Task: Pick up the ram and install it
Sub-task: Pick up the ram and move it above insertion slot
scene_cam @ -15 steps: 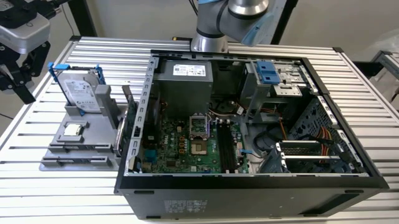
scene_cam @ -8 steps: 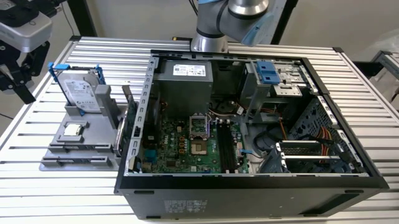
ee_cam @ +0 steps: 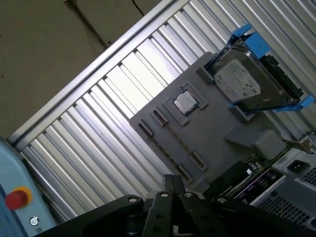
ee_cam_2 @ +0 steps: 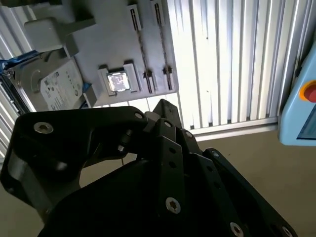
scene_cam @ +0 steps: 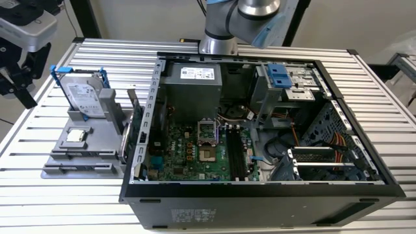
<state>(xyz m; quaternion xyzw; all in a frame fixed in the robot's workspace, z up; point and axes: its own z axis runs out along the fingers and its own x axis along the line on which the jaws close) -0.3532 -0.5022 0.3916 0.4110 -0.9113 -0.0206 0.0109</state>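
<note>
An open computer case point(scene_cam: 260, 202) lies on the surface point(scene_cam: 97, 53). A tray point(scene_cam: 101, 146) sits just beside the case, on the exterior view's left. A hard drive point(scene_cam: 87, 97) stands at the back of the tray. A small chip point(scene_cam: 77, 135) lies flat on the tray in front of the drive. The ram point(scene_cam: 133, 105) stands on its edge in the long slotted holders at the tray's front.

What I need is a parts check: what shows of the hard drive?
The hard drive is a silver metal box with a white label, clipped in a blue plastic frame. It stands on edge in a slot of the grey holder, at the exterior view's left of the computer case. Only the holder and frame touch it.
</note>
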